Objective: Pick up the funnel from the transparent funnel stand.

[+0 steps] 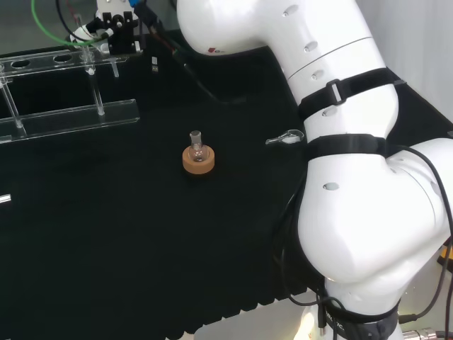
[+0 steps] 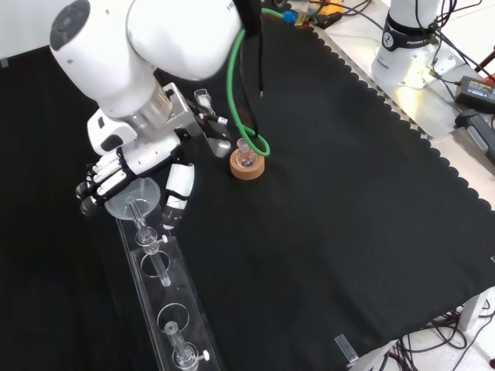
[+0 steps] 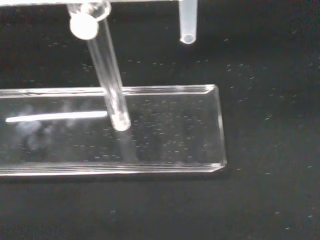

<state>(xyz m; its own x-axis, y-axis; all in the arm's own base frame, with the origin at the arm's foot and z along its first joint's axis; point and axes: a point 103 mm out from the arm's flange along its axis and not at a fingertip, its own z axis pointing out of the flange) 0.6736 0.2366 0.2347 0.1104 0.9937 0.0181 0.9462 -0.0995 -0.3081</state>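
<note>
The hand [image 2: 124, 176] is apparently letting go of the funnel [image 2: 133, 196]; lifting askew risks snagging its stem in the funnel stand [image 2: 186, 309].

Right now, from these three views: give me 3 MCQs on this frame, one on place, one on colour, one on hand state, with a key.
1. Where does the funnel sit in the front view?
A. At the end of the funnel stand nearest the hand
B. On the cork ring
C. Flat on the cloth by the scalloped edge

2. What colour is the ring under the small flask?
A. Red
B. Tan cork
C. White

3. What is the hand doing?
A. Resting flat on the cloth far from the stand
B. Holding the flask
C. At the funnel's rim, fingers on one side and thumb on the other

Key: 1 A, the funnel's stem drops through the stand's top end. 2 B, both the head view and the front view show tan. 3 C, the front view shows fingers and thumb flanking the rim.
</note>
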